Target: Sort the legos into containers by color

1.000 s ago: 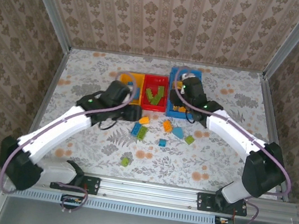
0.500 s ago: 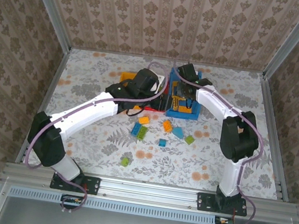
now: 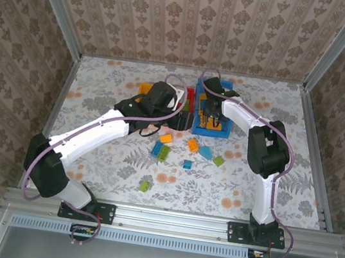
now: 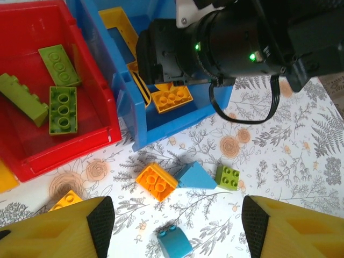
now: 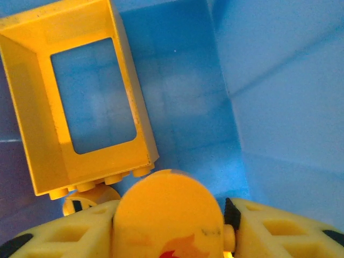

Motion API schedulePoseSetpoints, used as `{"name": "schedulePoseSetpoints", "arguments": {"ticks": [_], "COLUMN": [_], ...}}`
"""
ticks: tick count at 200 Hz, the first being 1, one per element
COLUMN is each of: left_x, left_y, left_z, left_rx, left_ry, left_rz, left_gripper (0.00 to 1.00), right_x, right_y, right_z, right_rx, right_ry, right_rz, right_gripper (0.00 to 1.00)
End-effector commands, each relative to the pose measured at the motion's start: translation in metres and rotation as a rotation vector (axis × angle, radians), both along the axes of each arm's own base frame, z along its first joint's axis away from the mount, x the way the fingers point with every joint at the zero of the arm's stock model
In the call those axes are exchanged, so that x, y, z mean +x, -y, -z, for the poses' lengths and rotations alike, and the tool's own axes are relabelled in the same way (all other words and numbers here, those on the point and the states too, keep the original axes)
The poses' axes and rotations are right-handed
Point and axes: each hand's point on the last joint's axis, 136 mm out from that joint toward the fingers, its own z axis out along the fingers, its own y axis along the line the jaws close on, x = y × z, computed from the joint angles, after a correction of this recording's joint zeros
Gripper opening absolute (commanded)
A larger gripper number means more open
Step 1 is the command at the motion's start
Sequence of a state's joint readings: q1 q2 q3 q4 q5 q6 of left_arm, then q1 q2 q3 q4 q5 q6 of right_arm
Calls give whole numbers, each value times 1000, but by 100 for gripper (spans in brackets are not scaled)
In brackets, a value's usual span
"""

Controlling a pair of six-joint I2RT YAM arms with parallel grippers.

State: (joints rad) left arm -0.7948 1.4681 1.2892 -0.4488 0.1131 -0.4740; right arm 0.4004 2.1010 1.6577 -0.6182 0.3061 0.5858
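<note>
Lab test cell: aluminium frame (image 3: 55, 6) around wallpapered panels (image 3: 195, 22)

Overhead and wrist cameras share blue bin (image 3: 210, 132).

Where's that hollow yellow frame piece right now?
The yellow frame lies inside the blue bin, upper left in the right wrist view, just beyond the right gripper.

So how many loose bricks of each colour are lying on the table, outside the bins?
Orange bricks: 2
Blue bricks: 3
Green bricks: 3
Total: 8
</note>
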Motion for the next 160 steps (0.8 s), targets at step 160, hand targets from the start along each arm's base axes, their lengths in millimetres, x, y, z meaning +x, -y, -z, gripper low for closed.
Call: {"name": "schedulePoseSetpoints", "arguments": {"ticks": [160], "left_x": [-43], "left_y": [21], "left_z": [97], "left_rx": [242], "left_ry": [-274], "left_rz": [98], "left_gripper": [71], "right_x": [-134], "right_y": [-11], "right_z": [-107], "right_rx": [228], "right_ry": [314], "right_rz": [-330], "right_gripper": [67]}}
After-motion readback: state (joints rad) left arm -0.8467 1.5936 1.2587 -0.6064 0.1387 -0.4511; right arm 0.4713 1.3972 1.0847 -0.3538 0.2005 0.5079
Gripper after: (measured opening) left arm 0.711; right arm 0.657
